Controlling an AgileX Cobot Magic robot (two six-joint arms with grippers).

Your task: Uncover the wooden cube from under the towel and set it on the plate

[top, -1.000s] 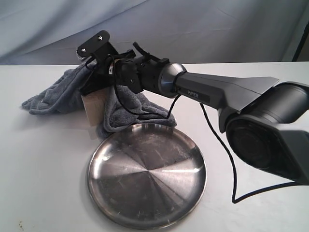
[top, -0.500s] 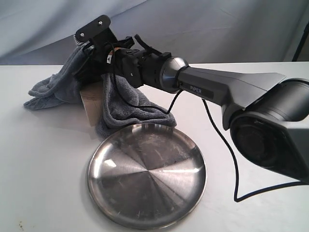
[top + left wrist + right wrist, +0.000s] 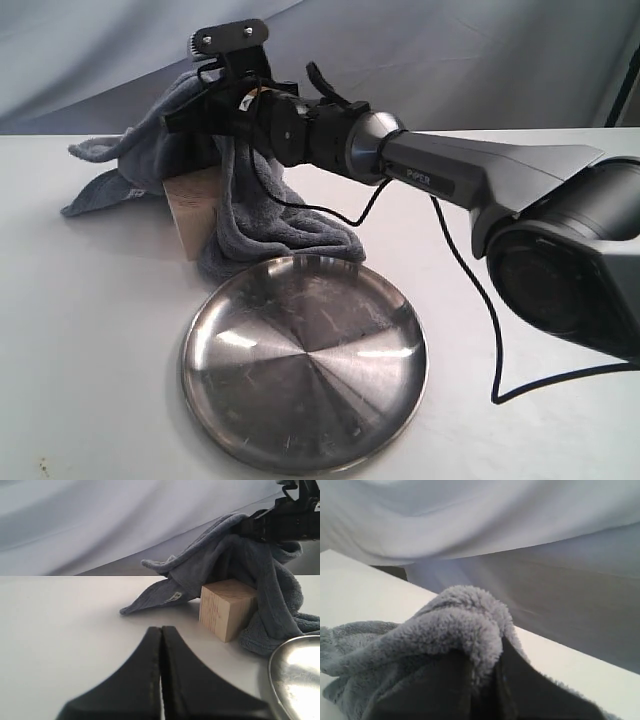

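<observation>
R gripper (image 3: pixel 200 118) is clamped narrow on a bunched fold of the towel (image 3: pixel 262 222) and holds it up in the air, above and beyond the plate's (image 3: pixel 192 372) far-left rim. In the R wrist view the dark fingers (image 3: pixel 440 690) pinch the grey fleece (image 3: pixel 451 624) between them.

From that pinch the towel hangs down in two parts. One tail trails across the table (image 3: pixel 90 350) away from the plate. The thicker part drops to the plate's far rim (touching it or just short, can't tell).

Wooden cube (image 3: pixel 196 212) sits on the table just behind the plate's far-left rim, not on the plate. It's mostly uncovered: L wrist view shows two grain-lined side faces and some of the top (image 3: pixel 227 607) bare, w/ towel (image 3: pixel 270 580) against its far side and the side nearer the plate (image 3: pixel 300 672).

L gripper (image 3: pixel 161 635) has its jaws pressed together w/ nothing between them. It is well above the table, apart from plate, cube and towel.
</observation>
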